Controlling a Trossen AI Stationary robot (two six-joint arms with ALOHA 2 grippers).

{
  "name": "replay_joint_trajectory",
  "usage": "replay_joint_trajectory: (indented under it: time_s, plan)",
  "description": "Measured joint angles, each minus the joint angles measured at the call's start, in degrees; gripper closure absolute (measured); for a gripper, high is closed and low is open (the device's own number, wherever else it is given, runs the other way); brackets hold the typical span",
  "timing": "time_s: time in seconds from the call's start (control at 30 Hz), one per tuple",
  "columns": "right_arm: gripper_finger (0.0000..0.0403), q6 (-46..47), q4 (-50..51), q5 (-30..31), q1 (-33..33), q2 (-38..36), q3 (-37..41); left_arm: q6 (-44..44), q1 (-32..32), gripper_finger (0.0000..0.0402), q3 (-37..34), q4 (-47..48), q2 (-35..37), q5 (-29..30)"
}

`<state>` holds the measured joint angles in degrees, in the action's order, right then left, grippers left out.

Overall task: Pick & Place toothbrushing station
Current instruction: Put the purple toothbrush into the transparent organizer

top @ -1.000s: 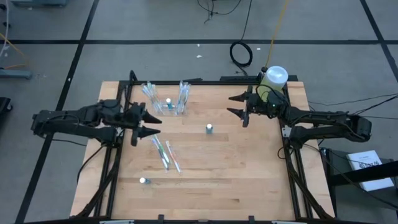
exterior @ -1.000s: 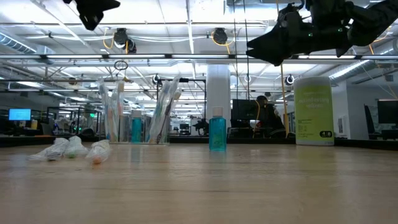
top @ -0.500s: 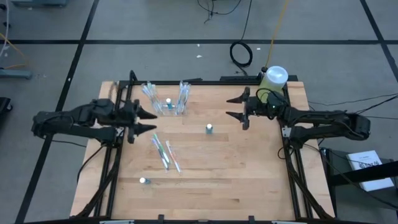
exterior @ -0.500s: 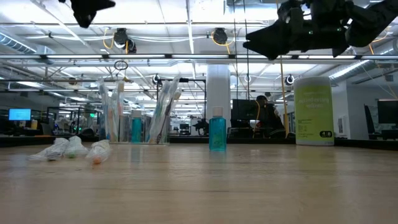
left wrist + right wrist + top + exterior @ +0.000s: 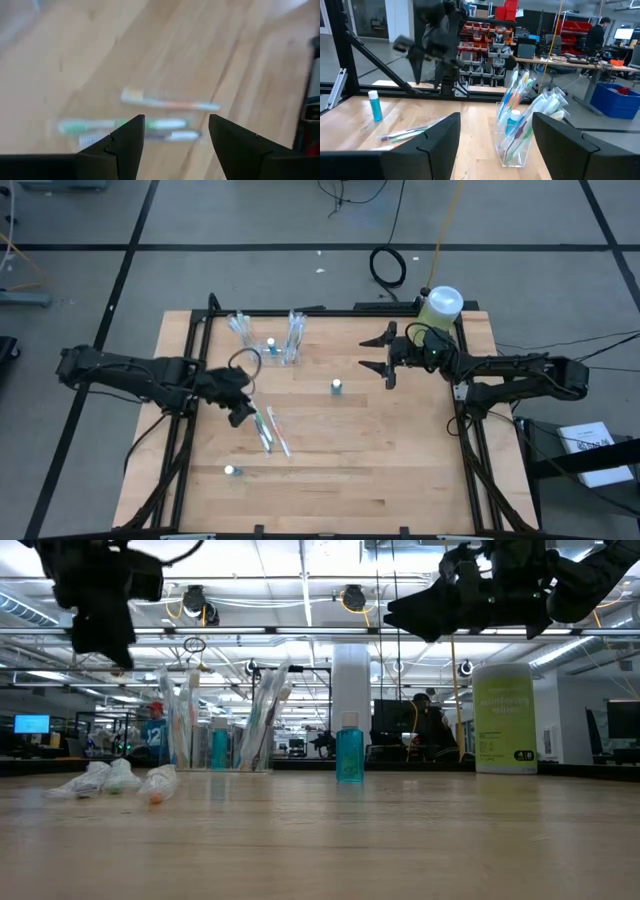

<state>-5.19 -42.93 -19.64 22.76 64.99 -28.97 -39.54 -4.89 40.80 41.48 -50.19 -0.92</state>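
Observation:
The toothbrushing station point(image 5: 268, 346) is a clear holder with several toothbrushes standing in it. It stands on its base at the table's far left, also in the low view point(image 5: 225, 730) and the right wrist view point(image 5: 520, 135). My left gripper point(image 5: 242, 412) is open and points steeply down above the loose toothbrushes point(image 5: 167, 104) lying on the wood, touching nothing. My right gripper point(image 5: 366, 352) hangs open and about level to the right of the station, well above the table, and holds nothing.
A small blue bottle point(image 5: 337, 387) stands mid-table and another point(image 5: 230, 471) stands near the front left. A large green bottle with a white cap point(image 5: 442, 305) stands at the far right corner. Bare wood point(image 5: 400, 470) lies at the near right.
My left gripper has tipped from nearly level to steeply downward, rolled, and sunk toward the loose toothbrushes, shifting a little toward the table's near edge. Its fingers have stayed open. Nothing on the table has moved.

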Motion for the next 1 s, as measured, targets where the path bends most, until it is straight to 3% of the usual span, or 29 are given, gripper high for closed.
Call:
replay_joint_trajectory:
  time_s: [0.5, 0.8, 1.0]
  plan:
    - [0.0161, 0.19, -0.62, 0.28, 0.0, -0.02, 0.0, -34.36, -3.17, 0.0174, 0.0, 3.98, -13.69, 4.51]
    - [0.0161, 0.49, -0.64, 0.28, 0.0, -0.02, 0.0, -46.36, -0.3, 0.0174, 0.0, 4.92, -22.61, 9.66]
    - [0.0161, 1.51, -0.65, 0.28, 0.0, -0.02, 0.0, -46.08, 0.04, 0.0174, 0.0, 2.23, -27.48, 3.72]
